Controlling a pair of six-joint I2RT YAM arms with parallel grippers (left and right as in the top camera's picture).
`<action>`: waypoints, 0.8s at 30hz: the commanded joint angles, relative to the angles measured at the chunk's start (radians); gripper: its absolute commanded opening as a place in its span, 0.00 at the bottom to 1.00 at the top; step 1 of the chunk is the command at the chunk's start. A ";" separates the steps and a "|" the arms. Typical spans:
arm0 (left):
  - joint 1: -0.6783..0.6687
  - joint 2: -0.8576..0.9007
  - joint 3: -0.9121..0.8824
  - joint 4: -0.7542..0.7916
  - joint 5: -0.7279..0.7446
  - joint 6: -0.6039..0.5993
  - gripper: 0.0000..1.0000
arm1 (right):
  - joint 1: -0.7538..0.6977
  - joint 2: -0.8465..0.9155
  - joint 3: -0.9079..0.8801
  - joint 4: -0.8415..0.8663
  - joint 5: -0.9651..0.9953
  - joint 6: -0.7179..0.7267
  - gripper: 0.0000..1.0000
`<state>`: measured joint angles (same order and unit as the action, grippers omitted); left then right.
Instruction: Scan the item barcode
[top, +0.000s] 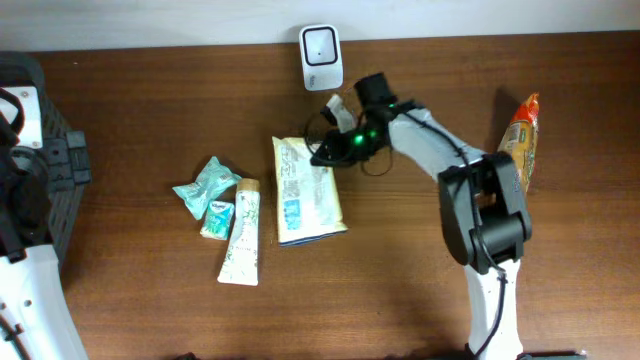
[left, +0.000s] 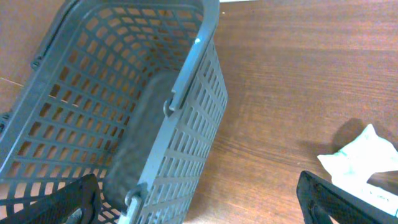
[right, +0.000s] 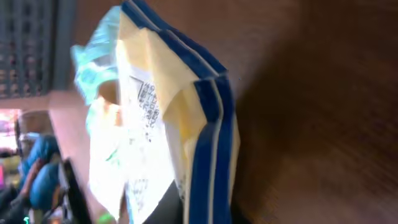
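The item, a cream packet with blue edges (top: 305, 190), is held up by its far end at the table's middle. My right gripper (top: 323, 154) reaches down onto its far right edge. In the right wrist view the packet's blue-striped edge (right: 208, 143) runs straight into my right gripper (right: 211, 211), and a dark finger (right: 183, 205) presses against its printed side, so the jaws are shut on it. The white scanner (top: 320, 46) stands at the back edge, just behind that hand. My left gripper (left: 202, 205) hangs wide open over the basket's wall, holding nothing.
A grey plastic basket (top: 62, 150) (left: 186, 87) stands at the far left. Left of the packet lie a crumpled teal packet (top: 205, 184) (left: 364, 155), a small green box (top: 217, 219) and a white tube (top: 240, 236). An orange snack bag (top: 522, 130) lies at the right.
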<state>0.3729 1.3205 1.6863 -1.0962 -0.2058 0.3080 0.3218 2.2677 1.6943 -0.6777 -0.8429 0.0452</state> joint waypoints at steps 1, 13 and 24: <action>0.003 -0.001 0.004 0.002 0.008 0.011 0.99 | 0.006 -0.002 0.070 -0.074 -0.079 -0.195 0.34; 0.003 -0.001 0.004 0.002 0.008 0.011 0.99 | 0.018 0.030 0.099 0.009 0.254 -0.006 0.62; 0.003 -0.001 0.004 0.002 0.008 0.011 0.99 | 0.051 0.079 0.082 0.000 0.169 -0.002 0.39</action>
<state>0.3729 1.3205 1.6863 -1.0962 -0.2058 0.3080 0.3473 2.3295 1.7821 -0.6720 -0.6445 0.0456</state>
